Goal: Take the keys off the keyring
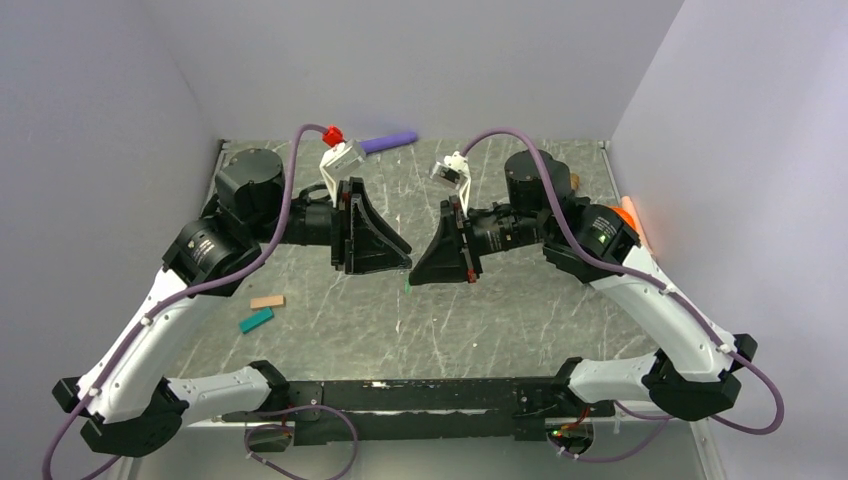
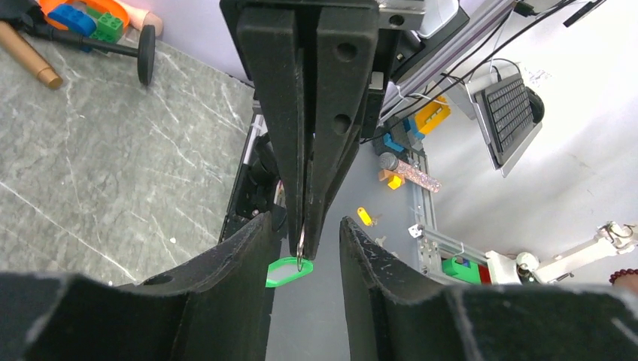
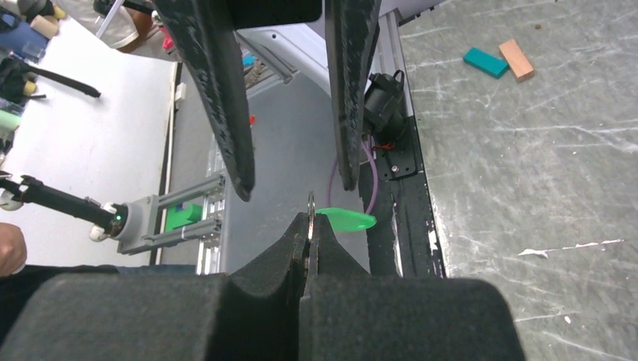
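The right pincer (image 3: 307,235) is clamped on the ring (image 3: 311,204) (the green key (image 3: 346,219) dangles from it), raised over the middle of the bench (image 3: 527,150). The left pincer (image 2: 305,226) stands apart, straddling the key.

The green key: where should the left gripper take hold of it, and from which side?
Pinch the green key on its flat faces at the free end, away from the ring clamped in the right gripper. It hangs down, so the left gripper likely does best coming from the side.
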